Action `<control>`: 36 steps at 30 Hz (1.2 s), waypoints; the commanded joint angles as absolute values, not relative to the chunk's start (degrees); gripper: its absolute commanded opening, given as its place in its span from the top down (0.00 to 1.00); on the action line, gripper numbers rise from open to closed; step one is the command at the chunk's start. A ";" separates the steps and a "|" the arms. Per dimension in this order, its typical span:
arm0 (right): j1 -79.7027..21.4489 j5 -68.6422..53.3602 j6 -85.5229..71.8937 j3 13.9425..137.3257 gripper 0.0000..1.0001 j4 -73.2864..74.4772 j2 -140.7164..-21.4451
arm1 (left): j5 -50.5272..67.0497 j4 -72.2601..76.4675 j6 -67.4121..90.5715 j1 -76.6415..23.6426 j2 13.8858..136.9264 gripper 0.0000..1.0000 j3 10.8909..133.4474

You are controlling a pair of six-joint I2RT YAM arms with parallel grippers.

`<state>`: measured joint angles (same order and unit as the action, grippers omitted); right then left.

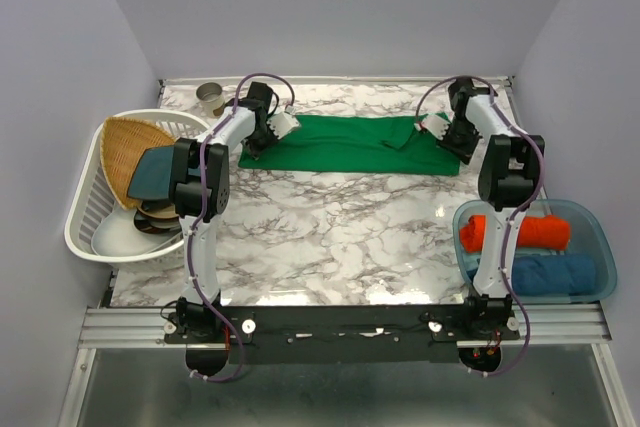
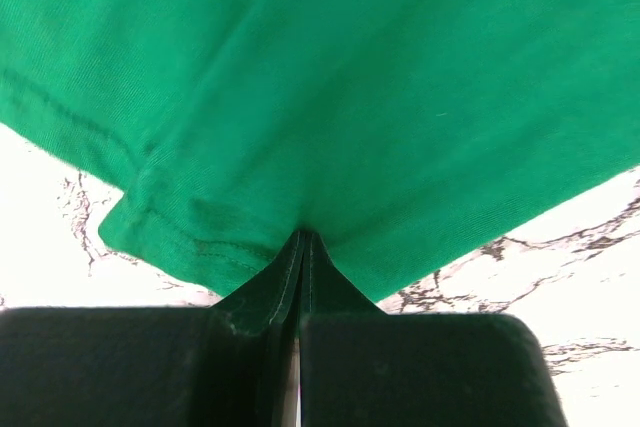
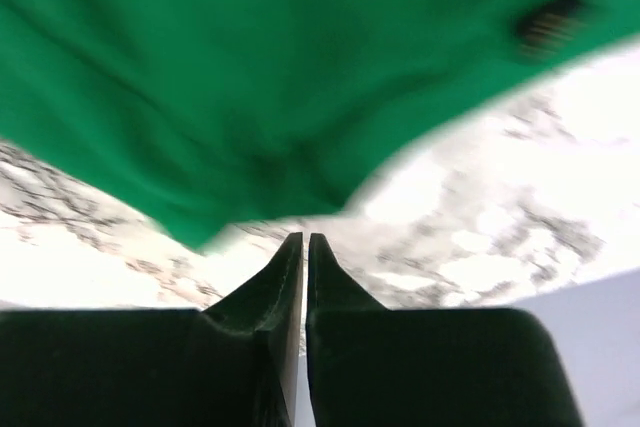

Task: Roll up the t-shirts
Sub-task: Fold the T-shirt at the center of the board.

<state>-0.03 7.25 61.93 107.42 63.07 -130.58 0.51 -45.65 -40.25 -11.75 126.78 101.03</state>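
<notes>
Where the marble table [image 1: 330,237] nears the back wall, the green t-shirt [image 1: 345,144] lies folded flat into a long, smooth band, bright and plain, with a stitched hem at its left corner. The left gripper [image 2: 303,242] is clamped tight on that edge, a peak of cloth pinched between its jaws. The right gripper [image 3: 305,239] sits at the band's right end, jaws nearly together with no cloth seen between them, though that view is blurred. An orange-red t-shirt [image 1: 525,231] and a blue t-shirt [image 1: 548,274] lie rolled in the blue bin [image 1: 603,247].

blurred green t-shirt [image 3: 250,77] on the marble table [image 3: 480,207], just beyond nearly closed, empty fingers [image 3: 275,287].
</notes>
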 commanded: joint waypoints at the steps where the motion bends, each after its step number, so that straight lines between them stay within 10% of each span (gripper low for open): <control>1: 1.06 3.88 58.90 117.92 0.83 63.98 -130.26 | -1.14 -46.76 -41.22 -11.25 127.97 0.92 99.67; 10: -4.56 -7.91 58.18 115.23 0.61 60.03 -126.12 | -0.18 -47.02 -40.96 -11.25 127.62 0.91 99.67; 36: -13.53 -14.06 48.00 129.55 0.66 52.83 -140.27 | 1.85 -47.20 -38.58 -11.25 127.44 0.88 100.28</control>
